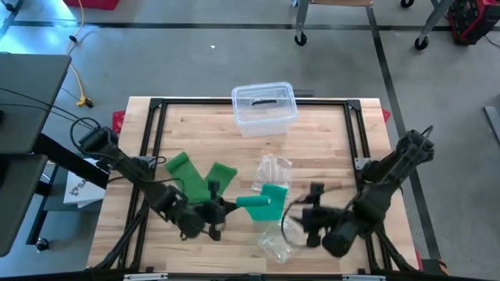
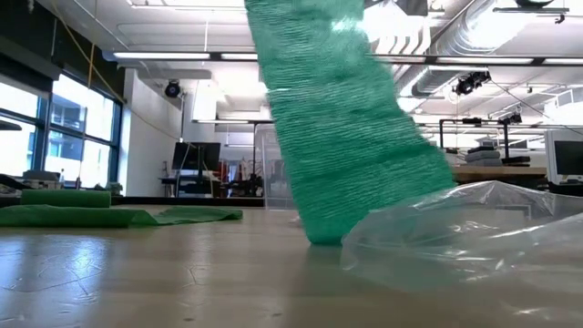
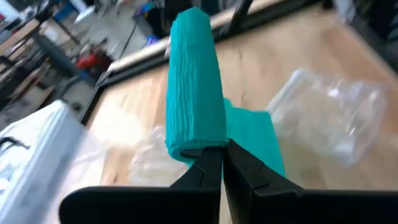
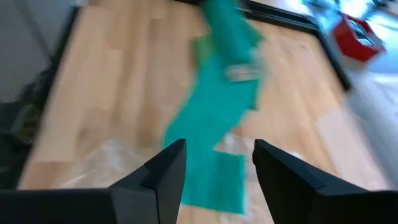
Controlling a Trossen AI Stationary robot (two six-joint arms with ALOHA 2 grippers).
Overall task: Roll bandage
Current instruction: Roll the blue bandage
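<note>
A rolled green bandage (image 1: 254, 204) is in the air near the table's middle front. My left gripper (image 1: 224, 208) is shut on it. Its loose tail (image 2: 337, 118) hangs down, and the tail's lower end (image 2: 323, 235) reaches the tabletop. My right gripper (image 1: 307, 212) stands open to the right of the roll, with nothing between its fingers. In the right wrist view its fingers (image 4: 168, 171) face the bandage (image 4: 217, 106) from a distance. My left gripper pinches the roll's near end (image 3: 198, 147) between its two fingers. The fingers come from the table's left, slanting slightly down, and the roll (image 3: 193, 81) sticks out ahead in line with them. The roll is lifted clear, and its tail (image 3: 252, 134) hangs slack to the table.
Two more green bandages (image 1: 185, 168) (image 1: 219, 176) lie flat at the left. Clear plastic bags lie behind the roll (image 1: 273, 167) and near the front edge (image 1: 278, 242). A clear lidded box (image 1: 264, 108) stands at the far edge. A black frame (image 1: 152, 125) borders the table.
</note>
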